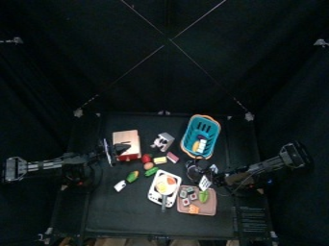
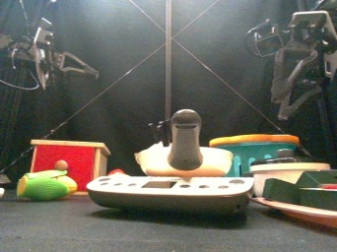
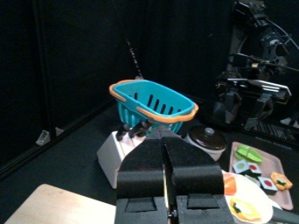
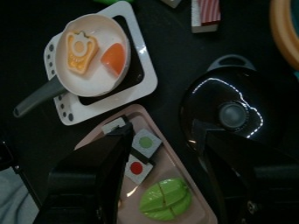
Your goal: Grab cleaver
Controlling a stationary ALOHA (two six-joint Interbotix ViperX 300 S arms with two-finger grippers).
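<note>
Cleaver hunt, nothing grabbed yet

Our left end effector (image 3: 165, 179) is clenched, right end effector (image 4: 158, 188) released; we'd open left, approach the knife block (image 3: 131, 149) handles squarely.

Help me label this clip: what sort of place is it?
Probably a robot test pen set up as a toy kitchen: black curtains surround a small table with a teal basket, frying pan and knife block.

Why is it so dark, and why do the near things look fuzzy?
Top view: black curtains and a black table leave only the toys bright. Front view: the nearest stove and plate look soft. Right wrist view: a glint shines on the black pot lid.
</note>
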